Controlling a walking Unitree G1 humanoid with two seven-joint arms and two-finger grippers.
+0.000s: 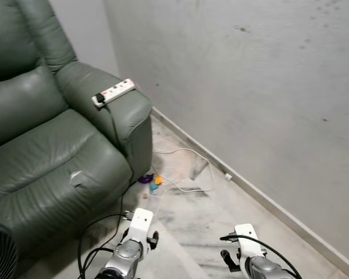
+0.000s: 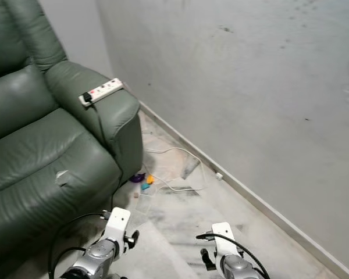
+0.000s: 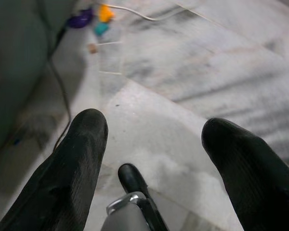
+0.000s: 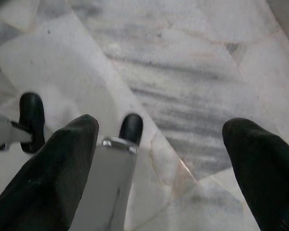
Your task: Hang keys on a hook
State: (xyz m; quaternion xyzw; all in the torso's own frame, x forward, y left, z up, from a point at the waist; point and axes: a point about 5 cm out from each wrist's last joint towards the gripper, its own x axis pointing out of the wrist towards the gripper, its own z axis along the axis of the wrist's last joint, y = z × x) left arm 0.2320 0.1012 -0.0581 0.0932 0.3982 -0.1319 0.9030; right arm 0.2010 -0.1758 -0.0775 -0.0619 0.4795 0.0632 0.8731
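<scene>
Both arms hang low over a marble floor (image 1: pixel 209 215) beside a green leather recliner (image 1: pixel 46 151).

The left gripper (image 3: pixel 154 139) and right gripper (image 4: pixel 159 144) point down at the floor, fingers spread apart and holding nothing. A white power strip (image 1: pixel 113 92) lies on the recliner's armrest. A white cable (image 1: pixel 186 174) and small purple, orange and teal objects (image 1: pixel 153 181) lie on the floor at the chair's corner, near the grey wall (image 1: pixel 250 75). I cannot tell where the keys or hook are.
</scene>
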